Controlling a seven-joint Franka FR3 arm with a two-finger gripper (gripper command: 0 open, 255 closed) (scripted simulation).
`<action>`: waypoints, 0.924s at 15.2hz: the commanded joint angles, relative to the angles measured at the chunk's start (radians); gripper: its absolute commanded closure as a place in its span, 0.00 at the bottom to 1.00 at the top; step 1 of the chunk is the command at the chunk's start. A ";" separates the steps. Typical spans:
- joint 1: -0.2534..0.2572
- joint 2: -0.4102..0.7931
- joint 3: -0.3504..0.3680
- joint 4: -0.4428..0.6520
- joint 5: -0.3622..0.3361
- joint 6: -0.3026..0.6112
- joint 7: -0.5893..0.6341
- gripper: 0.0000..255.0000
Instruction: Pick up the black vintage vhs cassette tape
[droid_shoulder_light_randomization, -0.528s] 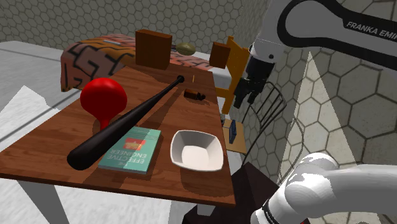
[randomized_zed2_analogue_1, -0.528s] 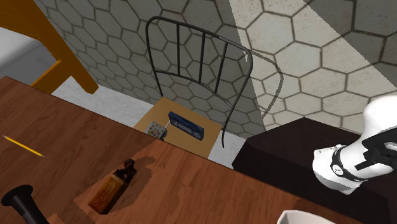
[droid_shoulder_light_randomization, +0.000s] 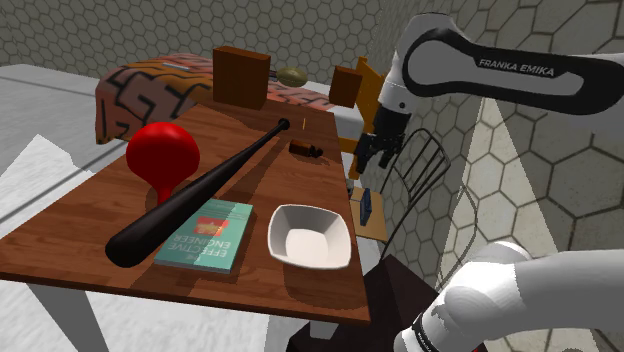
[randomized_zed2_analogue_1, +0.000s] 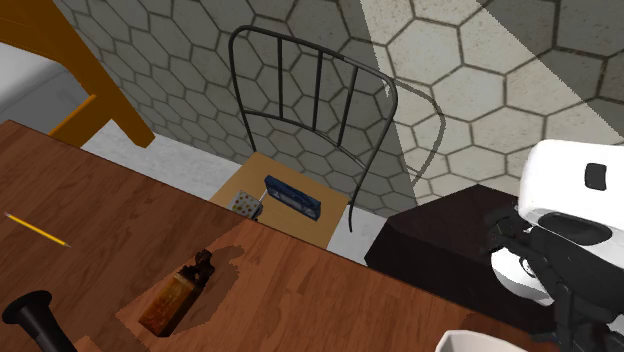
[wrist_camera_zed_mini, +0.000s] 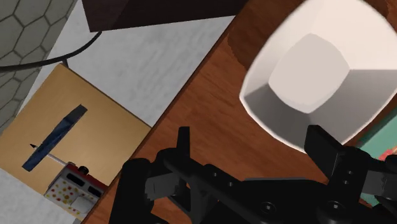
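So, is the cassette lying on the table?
No, the cassette sits on the chair seat, beside the table.

This is looking like a room in a home. A wooden table (droid_shoulder_light_randomization: 90, 215) is carrying household odds: a book (droid_shoulder_light_randomization: 205, 232), a white bowl (droid_shoulder_light_randomization: 310, 237) and a baseball bat (droid_shoulder_light_randomization: 200, 190). A wire-backed chair (randomized_zed2_analogue_1: 315, 225) and a wooden chair (droid_shoulder_light_randomization: 370, 100) are standing by it. Behind, what may be a bed or sofa is lying under a patterned cover (droid_shoulder_light_randomization: 150, 85), and hexagon-tiled walls (droid_shoulder_light_randomization: 90, 30) are closing it in.

Grey hexagon-tiled walls (droid_shoulder_light_randomization: 60, 30), brown wooden table (droid_shoulder_light_randomization: 100, 215), wire-backed chair (randomized_zed2_analogue_1: 252, 176) beside it, pale floor (droid_shoulder_light_randomization: 30, 100).
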 joint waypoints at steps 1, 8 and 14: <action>-0.020 0.053 -0.011 -0.011 -0.011 0.064 0.008 0.00; -0.086 0.237 -0.058 -0.020 -0.045 0.253 0.035 0.00; -0.136 0.415 -0.102 0.012 -0.065 0.397 0.057 0.00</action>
